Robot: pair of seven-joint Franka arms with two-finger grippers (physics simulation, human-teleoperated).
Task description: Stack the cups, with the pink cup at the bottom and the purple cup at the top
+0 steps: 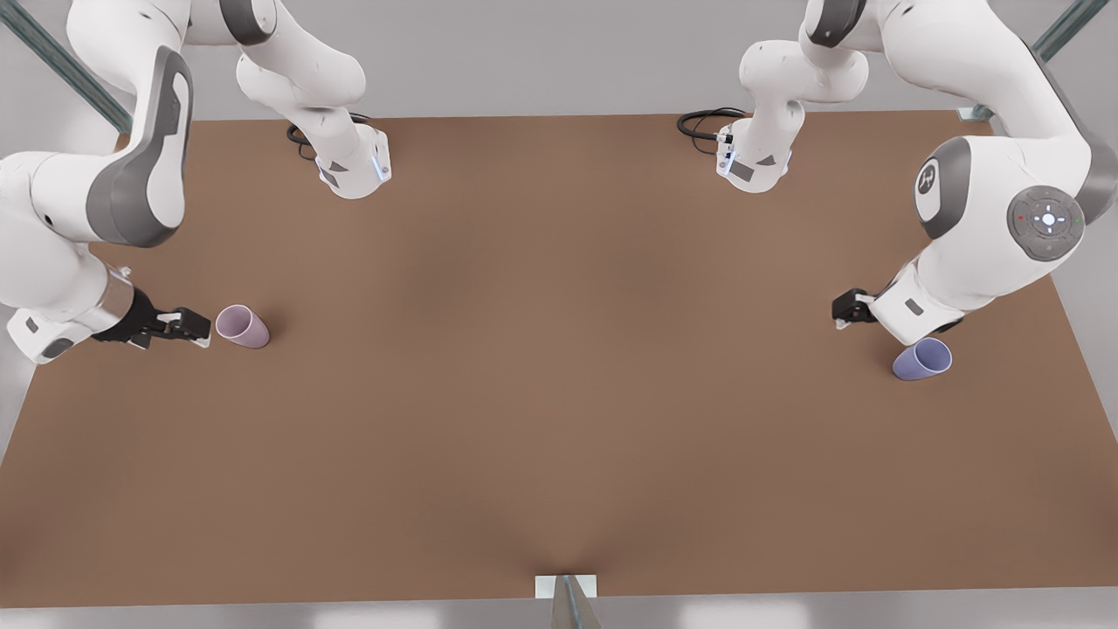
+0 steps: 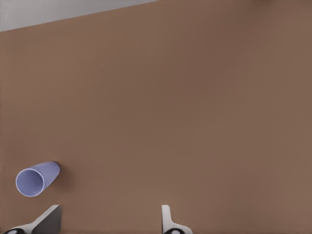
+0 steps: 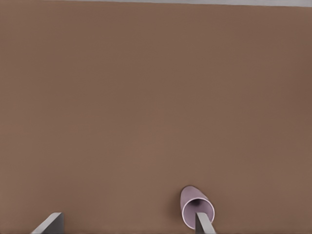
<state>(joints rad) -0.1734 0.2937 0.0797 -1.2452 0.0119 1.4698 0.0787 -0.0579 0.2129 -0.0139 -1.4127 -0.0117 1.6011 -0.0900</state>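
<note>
Here pink cup (image 3: 197,211) stands clear of open right pincer's (image 3: 127,223) fingertip (image 3: 204,223).

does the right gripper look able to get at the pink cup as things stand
Probably yes: the right gripper, jaws open, is held up above the table, some way off from the pink cup, with nothing between them.

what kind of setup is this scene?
Likely a simulated tabletop manipulation bench: bare brown table, metal frame struts, and two test props, the pink cup and the purple cup. Nothing domestic around.
</note>
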